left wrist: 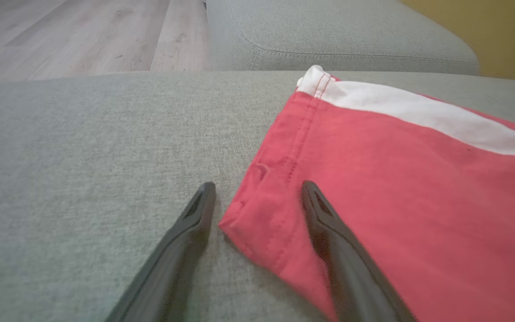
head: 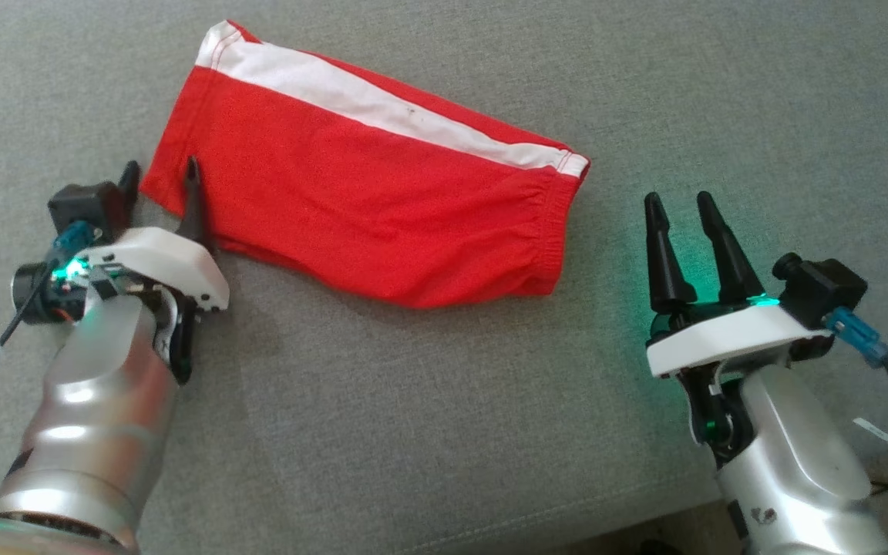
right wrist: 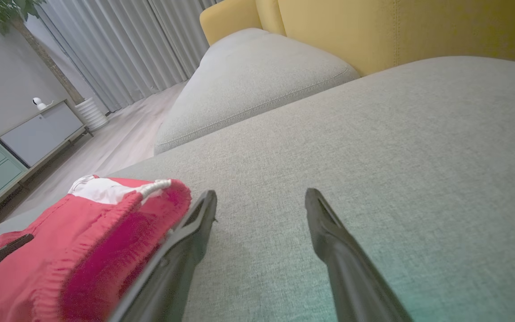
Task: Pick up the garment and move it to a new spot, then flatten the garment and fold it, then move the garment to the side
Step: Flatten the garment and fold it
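Observation:
Red shorts with a white side stripe (head: 367, 185) lie folded on the grey sofa cushion (head: 413, 401), elastic waistband toward the right. My left gripper (head: 161, 177) is open at the shorts' lower left hem corner (left wrist: 239, 214): one finger (left wrist: 329, 228) rests over the red cloth, the other (left wrist: 195, 214) on bare cushion beside it. My right gripper (head: 677, 204) is open, a short way right of the waistband (right wrist: 105, 232), touching nothing. In the right wrist view the gripper (right wrist: 261, 197) stands just beside the gathered waistband, over bare cushion.
A second grey cushion (right wrist: 248, 85) and a yellow sofa back (right wrist: 396, 31) lie beyond. Wooden floor (left wrist: 83, 36) shows past the cushion's edge. A cabinet (right wrist: 20, 138) and curtains (right wrist: 119, 49) stand across the room. The cushion's front edge (head: 629, 516) runs near my right arm.

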Motion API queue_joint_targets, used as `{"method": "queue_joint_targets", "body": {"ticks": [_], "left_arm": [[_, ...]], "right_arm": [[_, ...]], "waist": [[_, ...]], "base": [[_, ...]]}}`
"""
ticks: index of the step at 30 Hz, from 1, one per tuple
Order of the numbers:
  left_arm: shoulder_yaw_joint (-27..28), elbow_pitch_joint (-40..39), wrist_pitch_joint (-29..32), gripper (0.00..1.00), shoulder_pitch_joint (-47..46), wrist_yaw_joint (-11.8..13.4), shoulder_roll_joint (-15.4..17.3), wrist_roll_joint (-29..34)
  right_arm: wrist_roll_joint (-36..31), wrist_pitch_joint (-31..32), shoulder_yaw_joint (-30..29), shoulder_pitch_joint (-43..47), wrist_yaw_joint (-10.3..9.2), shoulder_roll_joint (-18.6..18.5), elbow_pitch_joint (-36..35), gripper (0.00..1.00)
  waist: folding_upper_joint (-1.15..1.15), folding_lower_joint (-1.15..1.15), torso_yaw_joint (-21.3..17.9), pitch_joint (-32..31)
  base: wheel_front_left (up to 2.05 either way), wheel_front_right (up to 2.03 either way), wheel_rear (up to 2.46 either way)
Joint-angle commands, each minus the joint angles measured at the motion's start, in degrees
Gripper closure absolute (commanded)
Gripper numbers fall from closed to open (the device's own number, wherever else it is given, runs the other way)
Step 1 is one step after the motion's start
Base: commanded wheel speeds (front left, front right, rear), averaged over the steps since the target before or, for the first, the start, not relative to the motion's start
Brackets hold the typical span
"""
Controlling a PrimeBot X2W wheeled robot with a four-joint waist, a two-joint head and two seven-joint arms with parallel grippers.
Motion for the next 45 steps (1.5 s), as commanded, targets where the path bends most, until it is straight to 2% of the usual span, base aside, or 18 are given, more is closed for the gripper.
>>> {"method": "queue_joint_targets", "body": {"ticks": [1,2,12,21,27,28,29,34,39,45], "left_arm": [[0.8,1.5,0.6,0.5,1.3,-0.3,1.1,0.4],[0.6,1.9,0.9,1.0,1.6,-0.7,0.7,0.2],[2.7,0.4,-0.2,1.0,7.0,-1.6,-2.3,-2.1],[9.2,-18.1,-0.3,1.0,24.2,3.4,-4.3,1.2],[12.4,-26.9,-0.3,1.0,32.7,4.4,-6.1,3.8],[12.6,-28.0,-0.3,0.57,33.5,4.6,-6.3,4.4],[12.9,-29.7,-0.3,0.0,34.6,4.7,-6.6,5.3],[12.3,-32.6,-0.3,0.0,35.7,4.3,-6.9,6.5],[9.3,-34.3,-0.3,0.0,35.8,4.7,-7.0,4.6],[8.4,-35.0,-0.3,0.0,35.1,5.5,-7.0,4.1]], "right_arm": [[-0.8,-0.4,0.5,0.9,0.2,0.9,-2.1,0.0],[-1.0,-0.4,0.1,1.0,0.2,0.9,-2.2,0.0],[-2.5,-0.4,-2.6,3.4,0.2,1.0,-2.1,0.0],[-2.7,-0.4,-4.2,8.0,0.2,1.0,-0.6,0.0],[-2.4,-0.4,-1.9,8.4,0.2,1.0,-1.4,0.0],[-2.3,-0.4,-1.0,8.0,0.2,1.0,-1.8,0.0],[-1.9,-0.4,1.1,6.8,0.2,1.0,-2.5,0.0],[-1.6,-0.4,5.5,3.3,0.2,1.0,-2.5,0.0],[-3.6,-0.4,6.8,0.6,0.2,1.0,5.6,0.0],[-4.2,-0.4,4.9,-1.6,0.2,1.0,14.1,0.0]], "waist": [[0.0,0.0,0.2,-0.3],[0.0,0.0,0.3,-0.6],[0.0,0.0,4.3,-6.4],[0.0,0.0,10.5,-13.1],[0.0,0.0,13.4,-13.4],[0.0,0.0,13.6,-13.3],[0.0,0.0,14.1,-12.8],[0.0,0.0,15.6,-11.5],[0.0,0.0,17.4,-10.0],[0.0,0.0,19.0,-8.0]], "base": [[0.0,0.0,0.0],[0.0,0.0,0.0],[0.0,0.0,0.0],[0.0,0.0,0.0],[0.0,0.0,0.0],[0.0,0.0,0.0],[0.0,0.0,0.0],[0.0,0.0,0.0],[0.0,0.0,0.0],[0.0,0.0,0.0]]}}
